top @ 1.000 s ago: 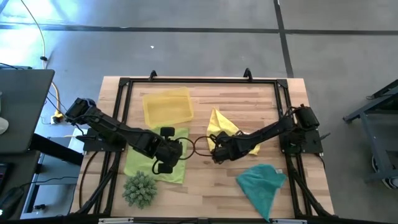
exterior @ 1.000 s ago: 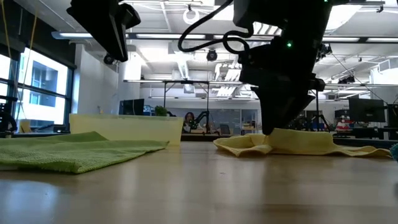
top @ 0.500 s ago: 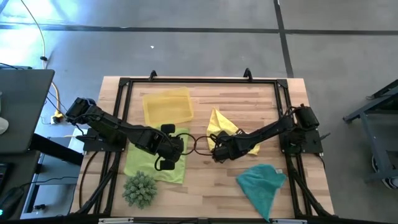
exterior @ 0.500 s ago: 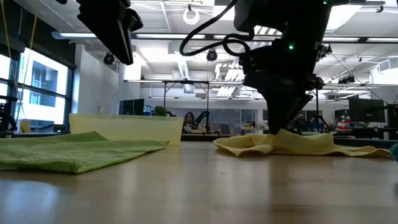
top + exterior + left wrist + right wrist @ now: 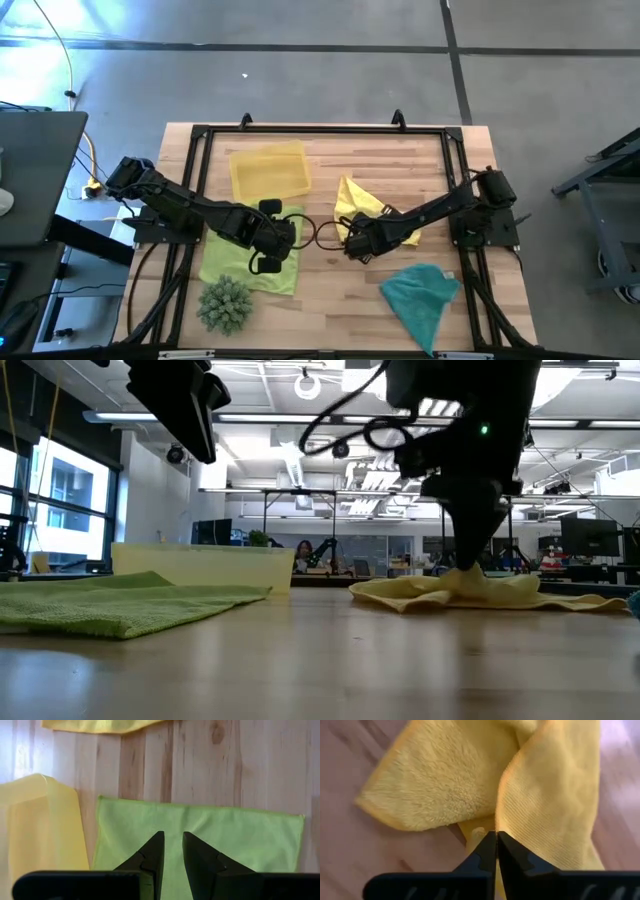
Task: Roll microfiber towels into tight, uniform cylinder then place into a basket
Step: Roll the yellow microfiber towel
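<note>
The yellow towel (image 5: 360, 200) lies crumpled on the table right of centre. My right gripper (image 5: 350, 248) is shut on its near end. The lime green towel (image 5: 232, 265) lies spread flat at the left. My left gripper (image 5: 172, 842) hangs above the towel's right part, its fingers a narrow gap apart with nothing between them. The teal towel (image 5: 420, 295) lies bunched near the front right. The translucent yellow basket (image 5: 268, 170) stands at the far left. My right gripper pinches the yellow towel between its two fingers at a raised fold (image 5: 507, 827) near the towel's near end. The fingers (image 5: 470, 555) come from above, pointing down. The towel (image 5: 500, 592) stays crumpled on the table; how many layers are caught, I cannot tell.
A spiky green ball (image 5: 225, 303) sits at the front left, just near the green towel. A black frame (image 5: 320, 130) runs along the table's far and side edges. Bare wood lies between the two arms and along the front centre.
My right gripper has shut on the yellow towel's near end and shifted a little toward the table's right edge. The towel's left end has been drawn slightly to the right with it, still on the table.
</note>
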